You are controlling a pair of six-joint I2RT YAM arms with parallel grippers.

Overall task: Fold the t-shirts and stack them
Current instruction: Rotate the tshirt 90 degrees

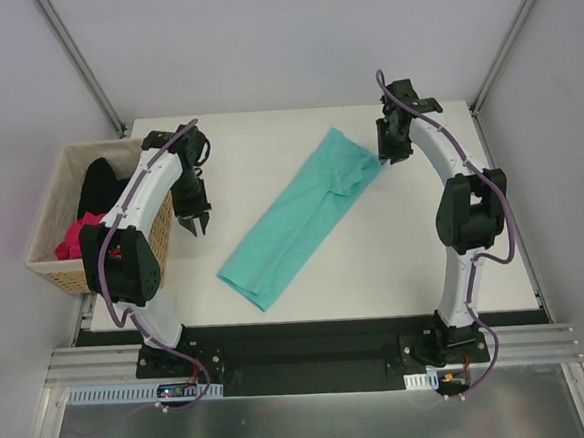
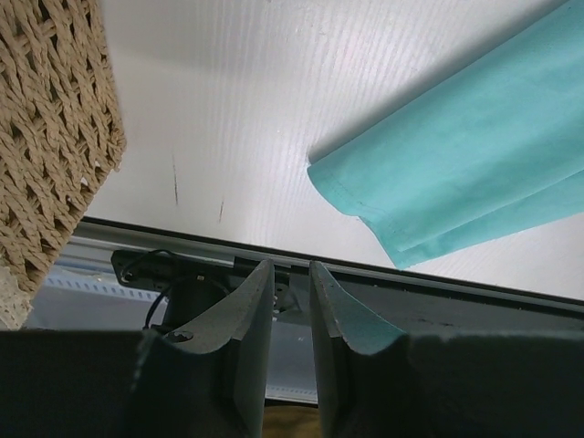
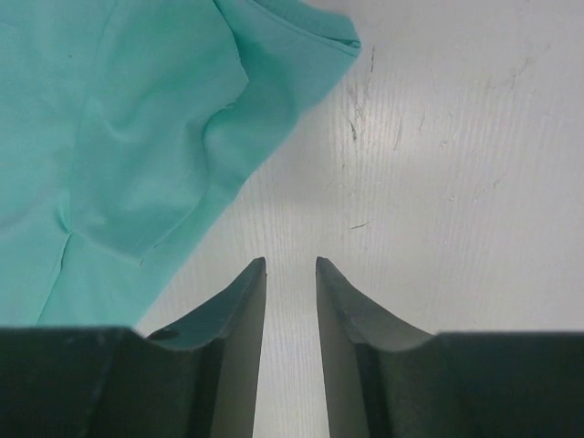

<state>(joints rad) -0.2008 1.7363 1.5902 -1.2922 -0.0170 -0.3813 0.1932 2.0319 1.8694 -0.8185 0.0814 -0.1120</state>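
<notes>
A teal t-shirt (image 1: 297,219) lies folded into a long strip, running diagonally across the white table (image 1: 455,258). Its near end shows in the left wrist view as the teal t-shirt (image 2: 474,155), and its far end with a sleeve as the teal t-shirt (image 3: 137,137). My left gripper (image 1: 197,224) hangs open and empty to the left of the strip's near end, beside the basket. In its own view the left gripper (image 2: 292,266) has only a narrow gap between its jaws. My right gripper (image 1: 396,152) stands open just right of the strip's far end. The right gripper (image 3: 290,263) is over bare table.
A woven wicker basket (image 1: 66,278) stands off the table's left edge, with a magenta pink t-shirt (image 1: 73,239) and a black t-shirt (image 1: 97,187) inside. Its wall, the basket (image 2: 55,137), is close to my left fingers. Metal frame posts rise at the back corners.
</notes>
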